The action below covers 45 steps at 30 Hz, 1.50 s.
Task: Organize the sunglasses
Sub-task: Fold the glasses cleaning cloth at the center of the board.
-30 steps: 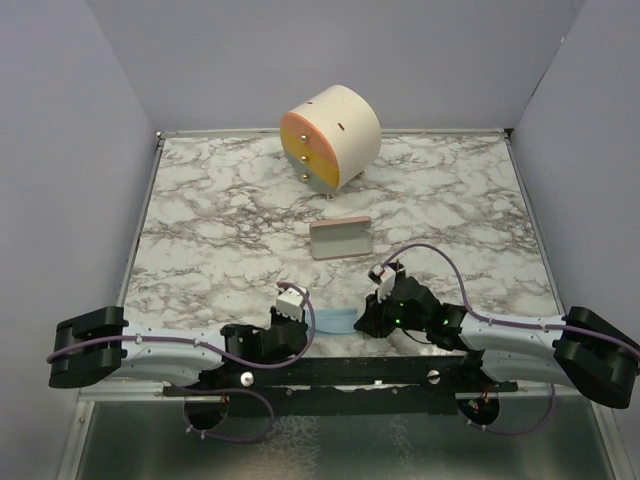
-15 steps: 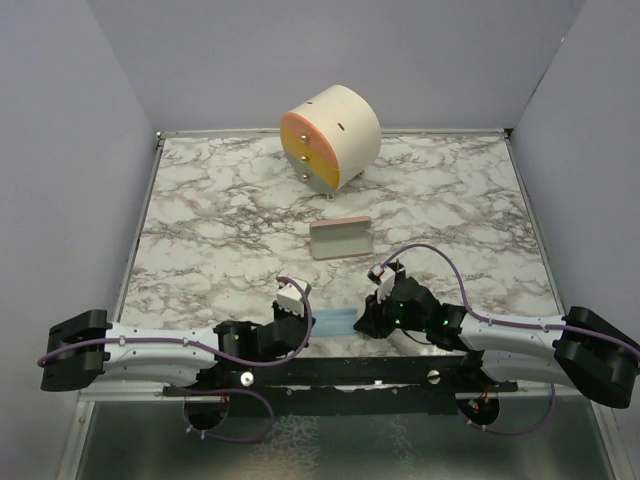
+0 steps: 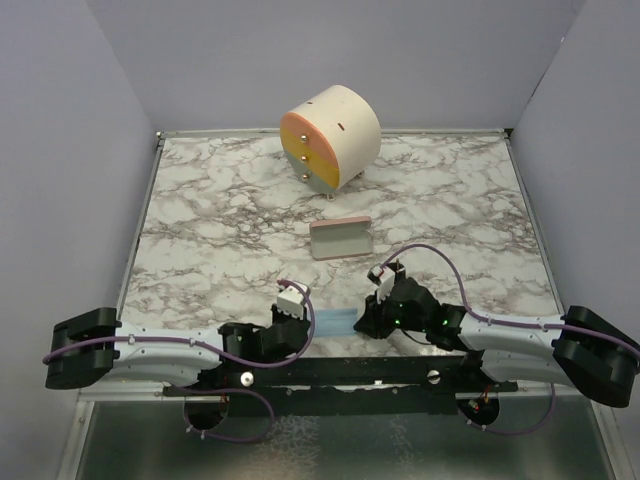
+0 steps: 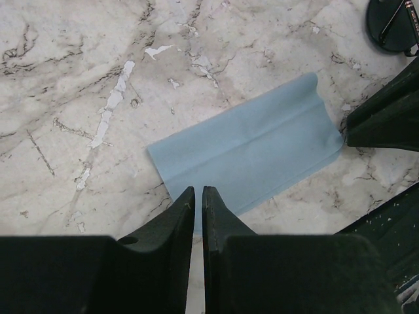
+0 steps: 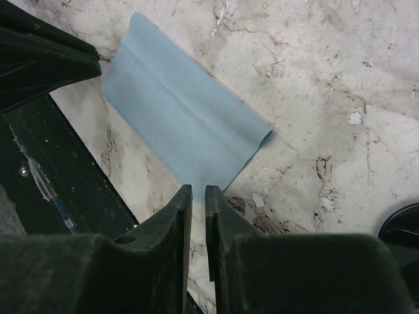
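- The sunglasses (image 4: 391,26) only just peek in. The left wrist view catches one round black lens and a sliver of thin frame in its top right corner, lying on the tabletop (image 3: 220,220) beyond the far end of the light blue cloth (image 4: 255,154).
- The right wrist view shows a dark curved edge at its lower right, probably the same pair. From above I cannot pick them out, as the right arm (image 3: 500,335) sits over that spot.
- Handling call: they look very light, with a thin frame that would bend or snap under a hard squeeze. The glossy lenses would likely slip and smear.
- My pick for a hold is the bridge or a temple near the hinge, pinched gently, never across a lens.
- The left pincer (image 4: 198,191) has its jaws drawn nearly together, with only a thin slit between them. It is poised over the near edge of the cloth, with nothing visibly in it.
- The right pincer (image 5: 198,190) is the same story: it is almost closed, its tips sit at the opposite edge of the cloth, and it carries nothing I can see.
- Against half a second ago, the left arm (image 3: 150,345) has shifted. Its outer link at the left has come up and inward a touch, while its wrist sits close to where it was.
- The right arm, the cloth, the pink case (image 3: 340,239) and the round drawer cabinet (image 3: 330,137) look unmoved.
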Tool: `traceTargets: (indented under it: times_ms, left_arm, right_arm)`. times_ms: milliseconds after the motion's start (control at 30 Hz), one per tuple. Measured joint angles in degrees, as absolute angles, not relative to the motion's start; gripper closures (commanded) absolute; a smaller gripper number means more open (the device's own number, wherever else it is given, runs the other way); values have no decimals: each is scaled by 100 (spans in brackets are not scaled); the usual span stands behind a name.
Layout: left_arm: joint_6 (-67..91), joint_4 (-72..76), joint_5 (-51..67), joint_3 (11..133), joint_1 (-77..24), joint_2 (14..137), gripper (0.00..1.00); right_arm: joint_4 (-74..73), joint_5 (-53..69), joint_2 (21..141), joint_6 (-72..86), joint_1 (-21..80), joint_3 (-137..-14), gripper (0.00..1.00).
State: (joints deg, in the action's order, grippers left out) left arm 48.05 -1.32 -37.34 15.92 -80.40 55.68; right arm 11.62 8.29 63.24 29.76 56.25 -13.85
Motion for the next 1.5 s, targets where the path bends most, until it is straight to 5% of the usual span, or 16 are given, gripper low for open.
traceTargets:
  times_ms: [567, 800, 1500]
  left_arm:
    - [4744, 399, -3854, 1378, -8051, 5754, 85]
    - [4689, 412, -3911, 1378, -8051, 5658, 84]
    - [4683, 502, -3911, 1321, -8058, 5673, 83]
  right_arm:
    - [1157, 644, 6591, 2969, 5631, -1406, 86]
    - [1122, 517, 6567, 2923, 5631, -1551, 99]
    - [1271, 327, 7417, 2738, 5631, -2086, 99]
